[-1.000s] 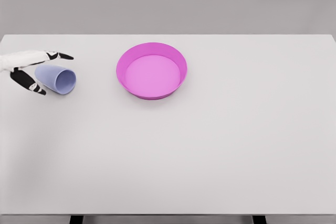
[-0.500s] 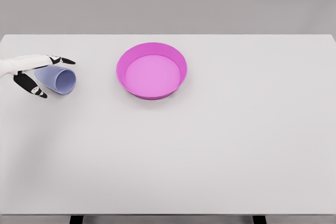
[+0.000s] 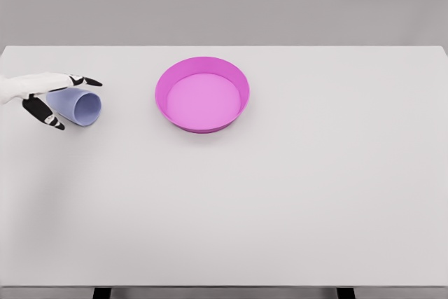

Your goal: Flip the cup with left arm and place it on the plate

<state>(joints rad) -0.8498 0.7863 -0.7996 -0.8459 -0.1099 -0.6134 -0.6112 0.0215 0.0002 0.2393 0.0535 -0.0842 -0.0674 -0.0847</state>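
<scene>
A pale blue cup [image 3: 77, 106] lies on its side at the table's far left, its mouth facing right toward the plate. My left hand [image 3: 66, 101] comes in from the left edge and straddles the cup's closed end: the long fingers [image 3: 75, 80] run along its far side and the thumb [image 3: 43, 112] sits on the near side. The fingers look spread around the cup, not clamped on it. A magenta plate [image 3: 241, 83] with a raised rim stands right of the cup, near the table's middle back. My right hand is out of view.
The white table [image 3: 280, 201] spans the whole view, its front edge near the bottom and its back edge against a grey wall.
The left hand has slid a little to the right along the cup and its fingers have drawn closer around it. The cup and plate have not moved.
</scene>
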